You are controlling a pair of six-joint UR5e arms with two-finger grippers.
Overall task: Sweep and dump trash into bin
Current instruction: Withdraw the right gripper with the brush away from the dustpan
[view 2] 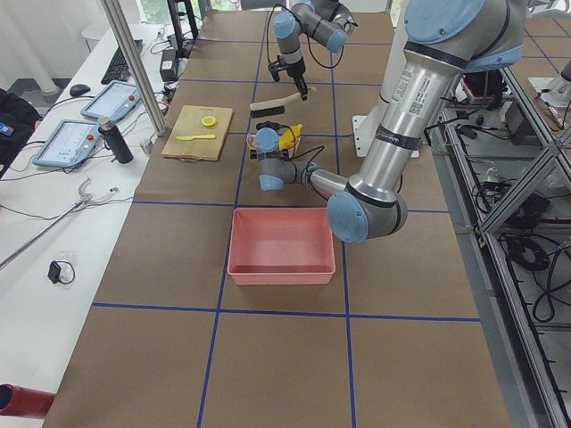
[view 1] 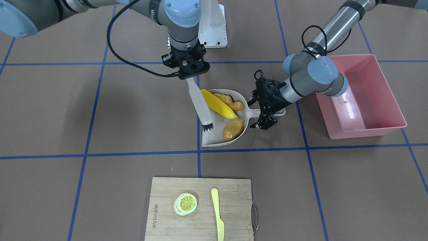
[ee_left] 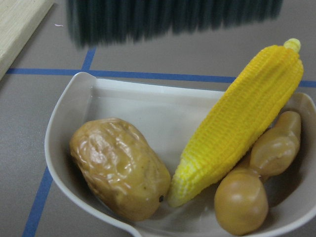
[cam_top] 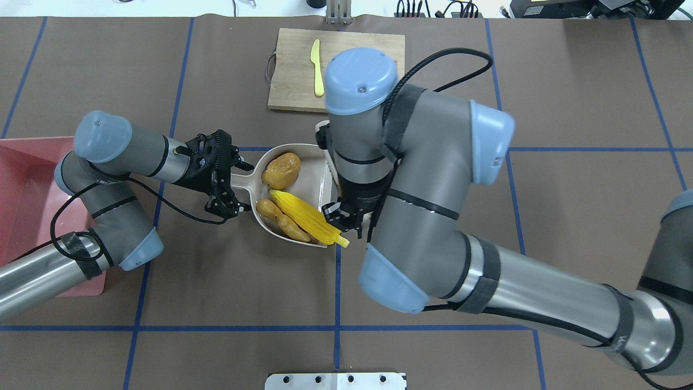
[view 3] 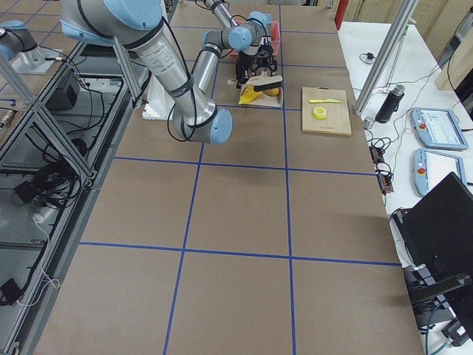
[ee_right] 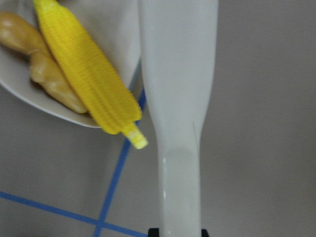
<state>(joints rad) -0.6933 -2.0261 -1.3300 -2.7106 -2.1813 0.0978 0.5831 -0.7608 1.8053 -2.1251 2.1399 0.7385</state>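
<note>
The beige dustpan point(view 1: 214, 139) lies mid-table and holds the trash: a yellow corn cob point(view 1: 219, 104), a tan ginger root point(view 1: 230, 101) and a golden-brown potato point(view 1: 233, 129). The corn's tip sticks out over the pan's rim point(ee_right: 136, 140). My left gripper point(cam_top: 230, 181) is open at the dustpan's handle. My right gripper point(view 1: 190, 75) is shut on a white brush point(view 1: 200, 105), its black bristles at the pan's open mouth. The pink bin point(cam_top: 32, 162) stands empty behind my left arm, apart from the pan. The left wrist view shows the corn point(ee_left: 242, 123), potato point(ee_left: 118, 168) and ginger point(ee_left: 256, 177) close up.
A wooden cutting board point(view 1: 200, 227) with a lemon slice point(view 1: 186, 203) and a yellow plastic knife point(view 1: 218, 214) lies at the table's far side from me. My white base plate point(view 1: 214, 26) is near the robot's side. Blue tape lines cross the brown table.
</note>
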